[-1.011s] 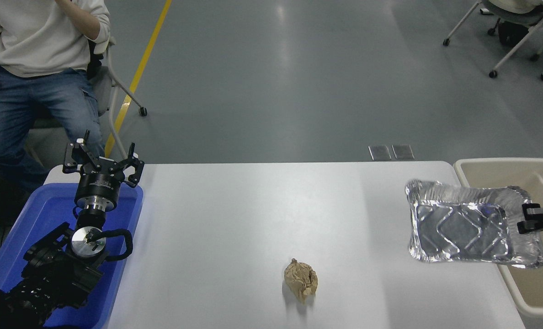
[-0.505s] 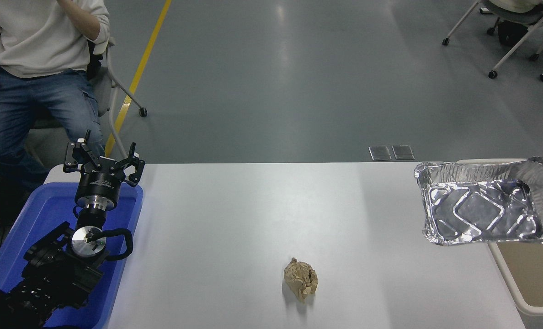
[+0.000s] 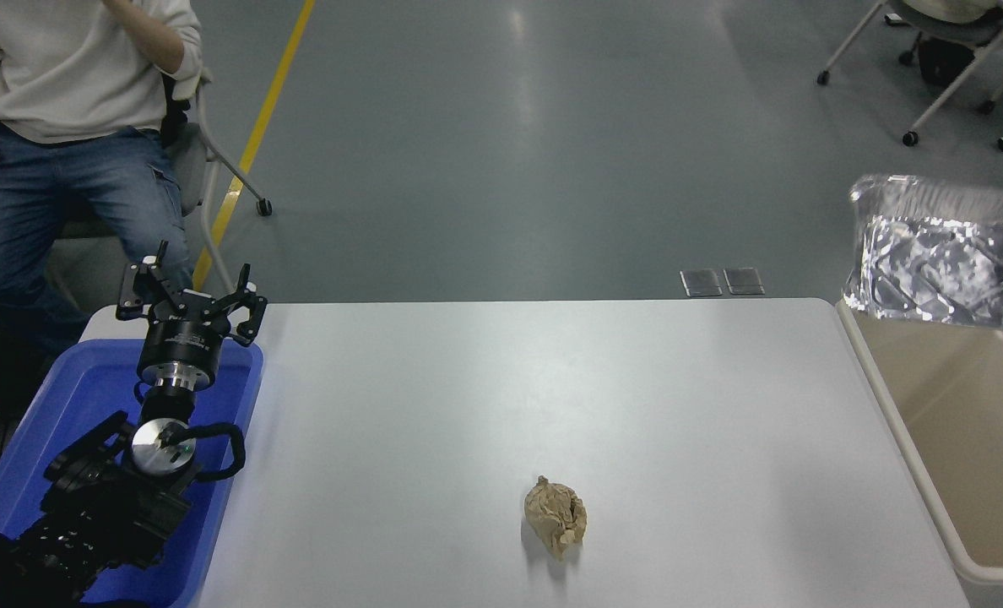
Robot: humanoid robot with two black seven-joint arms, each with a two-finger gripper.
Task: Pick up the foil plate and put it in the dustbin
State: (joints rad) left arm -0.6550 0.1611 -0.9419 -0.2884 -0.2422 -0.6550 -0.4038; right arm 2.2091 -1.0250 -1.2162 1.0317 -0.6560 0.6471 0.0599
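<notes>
The foil plate (image 3: 945,253) is a shiny silver tray, blurred, in the air at the far right, over the far end of the cream dustbin (image 3: 902,439). It is tilted with its base facing me. My right gripper is out of the picture, so I cannot see what holds the plate. My left gripper (image 3: 191,291) is open and parked at the lower left, above the blue tub.
A crumpled brown paper wad (image 3: 556,517) lies on the white table (image 3: 485,397) near its front middle. A blue plastic tub (image 3: 62,405) stands at the left under my left arm. A person (image 3: 62,127) sits at the far left.
The foil plate has gone up and to the right, from over the table's right edge to above the dustbin's far end. My right gripper has left the picture. The left arm has not moved.
</notes>
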